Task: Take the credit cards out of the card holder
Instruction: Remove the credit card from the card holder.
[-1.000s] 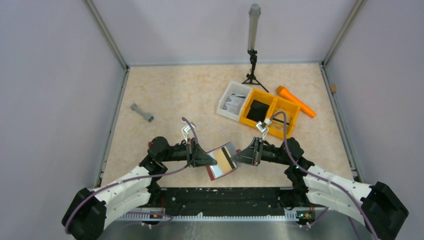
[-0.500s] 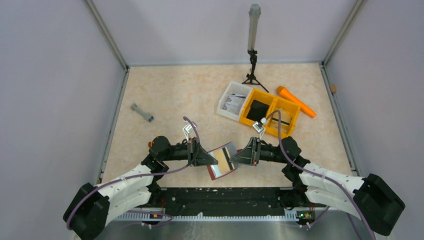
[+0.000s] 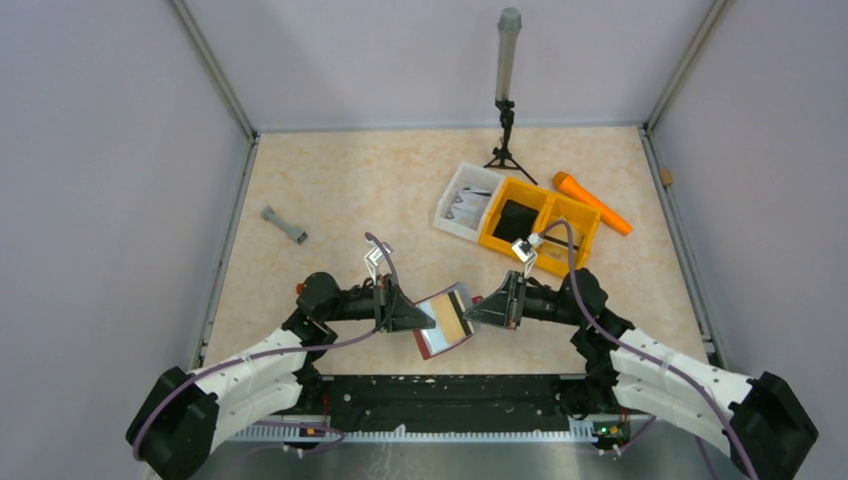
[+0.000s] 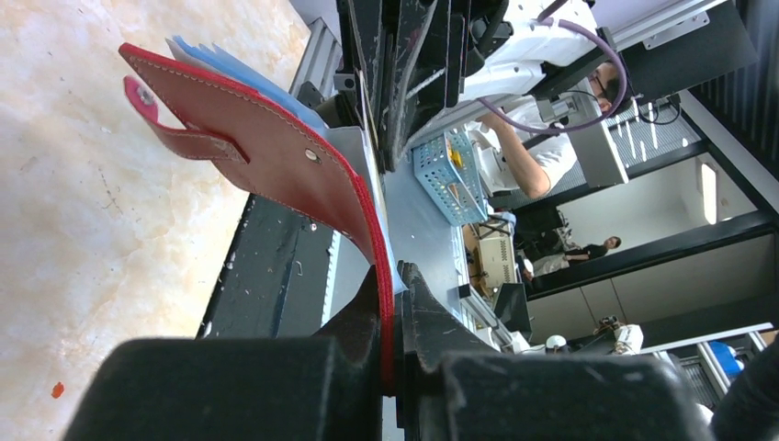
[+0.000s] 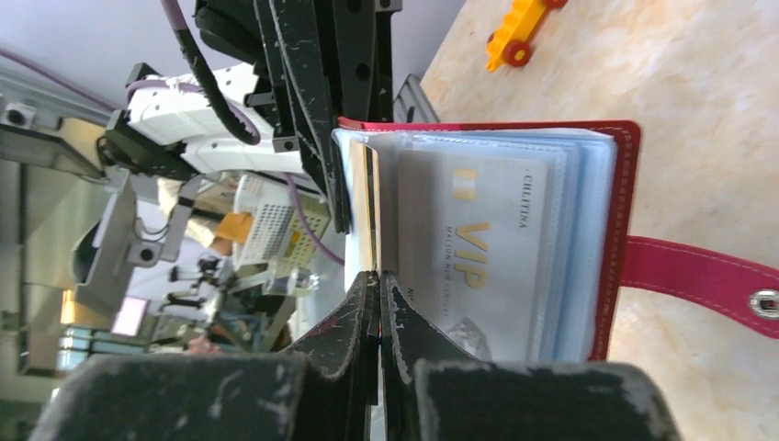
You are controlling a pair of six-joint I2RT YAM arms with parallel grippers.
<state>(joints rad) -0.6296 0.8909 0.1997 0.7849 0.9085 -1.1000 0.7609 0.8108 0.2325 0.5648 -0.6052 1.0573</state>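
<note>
The dark red card holder (image 3: 437, 340) hangs open above the table's near edge, between my two grippers. My left gripper (image 3: 428, 322) is shut on its red cover (image 4: 266, 156), which is clamped between the fingers (image 4: 393, 276). The snap tab (image 4: 179, 138) sticks out to the right. My right gripper (image 3: 474, 312) is shut on the edge of a credit card (image 5: 367, 202), seen edge-on with a gold sheen; from above it looks tan (image 3: 458, 318). A pale "VIP" card (image 5: 473, 248) sits in the clear blue sleeves (image 5: 574, 239) inside the holder.
A white tray (image 3: 465, 200) and a yellow-orange divided bin (image 3: 540, 222) stand at the back right, with an orange marker-like thing (image 3: 592, 203) beyond. A small tripod (image 3: 507, 100) is at the back. A grey part (image 3: 284, 225) lies at the left. The black base rail (image 3: 450, 395) is just below the holder.
My right gripper shifted left, then back right, with the tan card in it. The holder now looks slightly narrower and more tilted. The left gripper has barely moved.
</note>
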